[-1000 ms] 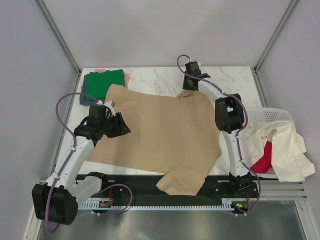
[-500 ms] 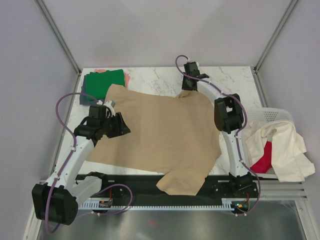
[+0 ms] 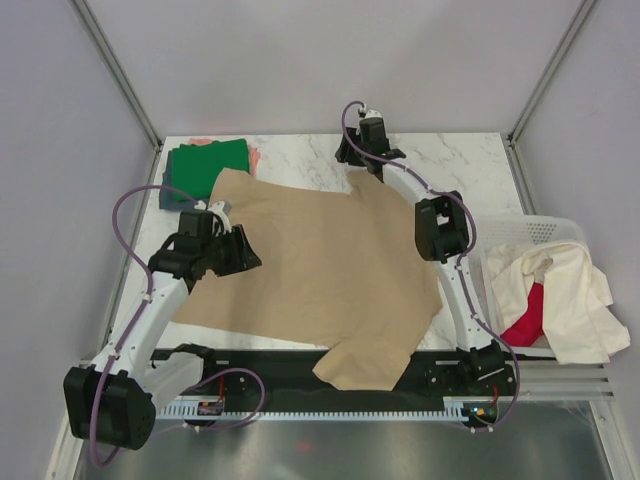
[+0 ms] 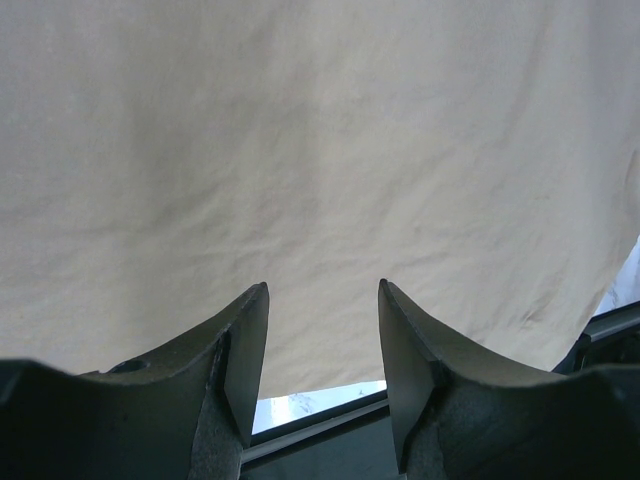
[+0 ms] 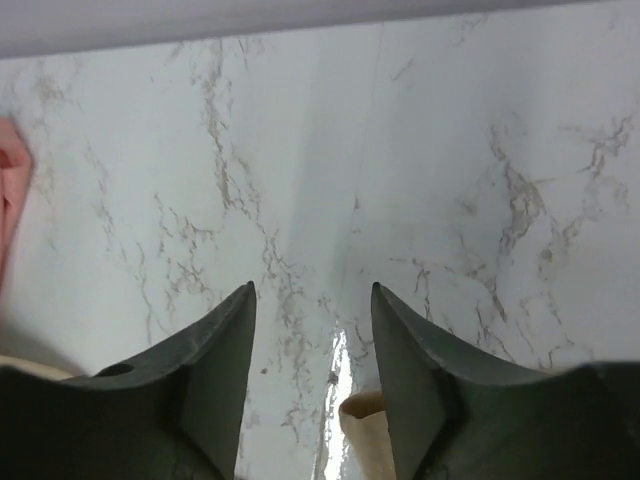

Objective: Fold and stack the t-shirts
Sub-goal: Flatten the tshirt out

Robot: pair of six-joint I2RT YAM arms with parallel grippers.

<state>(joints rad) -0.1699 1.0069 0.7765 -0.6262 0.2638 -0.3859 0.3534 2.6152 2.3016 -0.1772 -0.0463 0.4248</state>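
Marble-patterned tabletop (image 3: 470, 165) is sitting inside a booth of plain pale grey walls (image 3: 300, 60) with metal corner posts (image 3: 115, 70). Across most of it the tan t-shirt (image 3: 320, 270) is lying spread flat, one sleeve hanging over the near edge onto the black rail (image 3: 260, 360). At the far left corner the green t-shirt (image 3: 205, 160) is resting folded on a dark blue-grey t-shirt (image 3: 165, 197), with a salmon-pink t-shirt (image 3: 254, 157) peeking out beside them. The left gripper (image 4: 322, 285) is hovering over the tan cloth's left side, fingers spread and holding nothing. The right gripper (image 5: 312, 288) is hanging just past the shirt's far edge, over bare marble, fingers likewise apart and empty. Off the right side, the white mesh basket (image 3: 545, 232) is holding a cream t-shirt (image 3: 570, 300) and a red t-shirt (image 3: 528, 325).
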